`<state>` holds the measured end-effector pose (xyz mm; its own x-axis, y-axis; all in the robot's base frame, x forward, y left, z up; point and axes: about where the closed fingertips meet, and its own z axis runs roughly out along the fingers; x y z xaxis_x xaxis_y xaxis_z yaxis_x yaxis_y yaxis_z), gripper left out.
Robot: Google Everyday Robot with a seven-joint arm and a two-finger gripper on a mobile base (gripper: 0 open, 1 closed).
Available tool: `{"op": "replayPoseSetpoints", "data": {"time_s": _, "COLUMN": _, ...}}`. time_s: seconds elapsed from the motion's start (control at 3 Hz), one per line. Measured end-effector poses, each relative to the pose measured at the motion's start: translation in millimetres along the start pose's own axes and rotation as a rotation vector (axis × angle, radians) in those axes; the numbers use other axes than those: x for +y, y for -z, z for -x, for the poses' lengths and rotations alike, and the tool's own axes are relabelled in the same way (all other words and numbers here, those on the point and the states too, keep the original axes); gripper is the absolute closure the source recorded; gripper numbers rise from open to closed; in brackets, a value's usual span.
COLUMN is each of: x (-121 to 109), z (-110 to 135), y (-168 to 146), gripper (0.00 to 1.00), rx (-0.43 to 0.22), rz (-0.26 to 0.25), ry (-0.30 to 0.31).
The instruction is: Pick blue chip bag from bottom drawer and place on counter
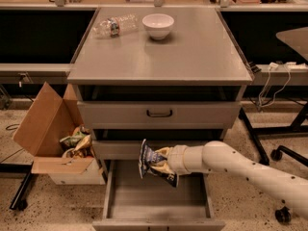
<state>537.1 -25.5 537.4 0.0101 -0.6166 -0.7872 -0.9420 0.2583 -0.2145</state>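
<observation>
Blue chip bag [147,157] in tool [160,164] over btm drawer [154,198]

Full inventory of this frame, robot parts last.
Grey drawer cabinet: 1, grey, centre.
Matte grey counter top: 1, grey, atop cabinet.
Shallow grey metal bottom drawer: 1, grey, pulled open at cabinet base.
Dark navy crinkled foil chip bag: 1, navy, held above bottom drawer.
White round bowl: 1, white, counter rear.
Clear plastic bottle: 1, clear, lying left of bowl.
Brown cardboard box: 1, brown, floor left of cabinet, holds green and yellow wrappers.
White robot arm: 1, white, reaching from frame right.
Tool: 1, yellowish, gripping the bag above drawer.
</observation>
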Motion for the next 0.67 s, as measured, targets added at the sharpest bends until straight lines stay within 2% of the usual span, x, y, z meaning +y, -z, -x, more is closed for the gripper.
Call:
{"op": "replayPoseSetpoints", "data": {"time_s": 0.33, "x": 0.0, "z": 0.0, "y": 0.0, "gripper": 1.0, "rx": 0.0, "rz": 0.0, "ry": 0.0}}
{"op": "replayPoseSetpoints", "data": {"time_s": 0.67, "x": -11.5, "z": 24.1, "y": 18.9, "gripper": 1.0, "rx": -0.008, "rz": -0.036, "ry": 0.025}}
